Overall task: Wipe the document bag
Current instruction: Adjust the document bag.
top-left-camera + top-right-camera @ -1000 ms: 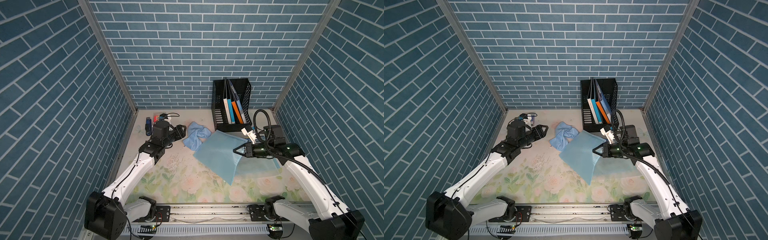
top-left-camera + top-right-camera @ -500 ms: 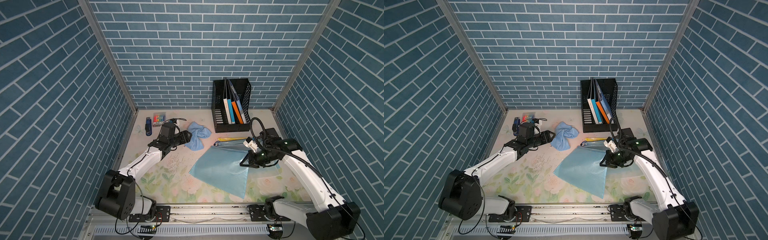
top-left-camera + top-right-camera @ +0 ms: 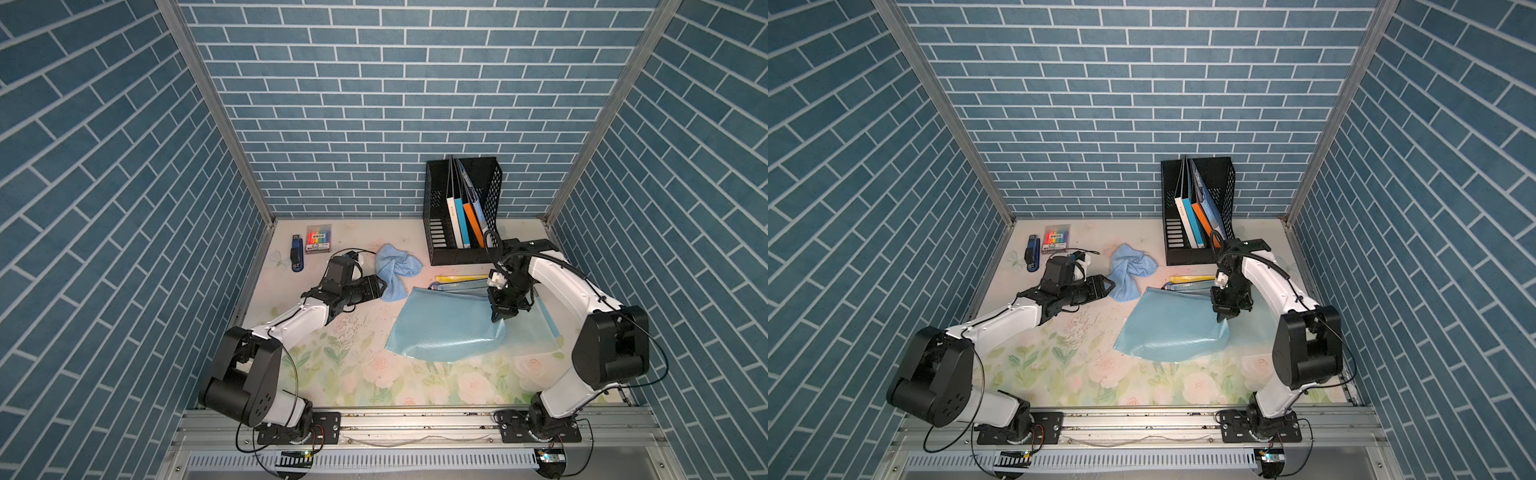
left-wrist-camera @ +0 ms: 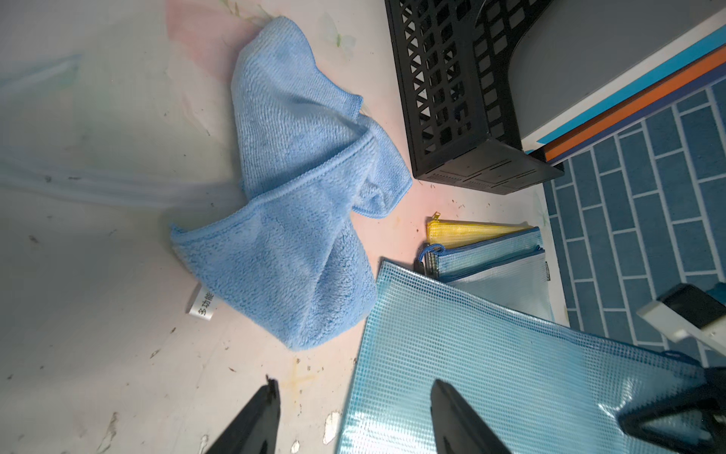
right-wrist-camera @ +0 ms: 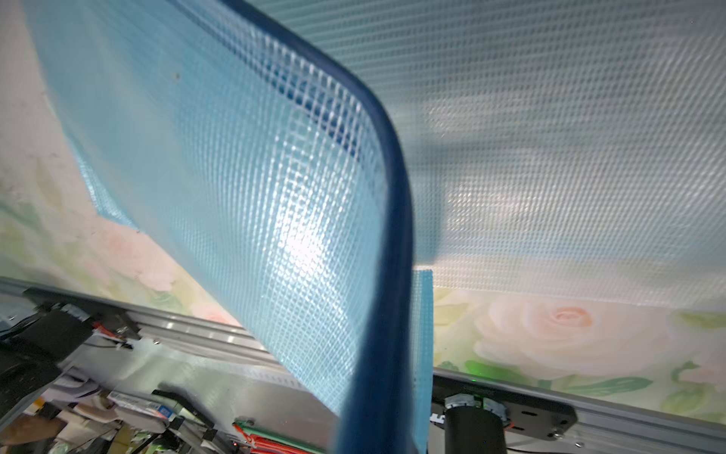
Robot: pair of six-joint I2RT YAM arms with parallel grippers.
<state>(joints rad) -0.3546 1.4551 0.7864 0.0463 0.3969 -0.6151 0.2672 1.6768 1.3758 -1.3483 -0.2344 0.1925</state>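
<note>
Blue mesh plastic: the document bag (image 3: pixel 440 332) lies on the floral table cover (image 3: pixel 353 374) in front of the black file rack (image 3: pixel 436 249). It bows up where my right gripper (image 3: pixel 497 319) is pinched shut on its zip edge. In the right wrist view that dark blue edge curves close past the lens. Just beside the rack, on its left-arm side, sits the crumpled blue cloth (image 3: pixel 395 270). My left gripper (image 3: pixel 380 286) hovers above the table at the cloth's near end, fingers (image 4: pixel 251 424) spread apart with nothing between them. They do not touch the cloth.
</note>
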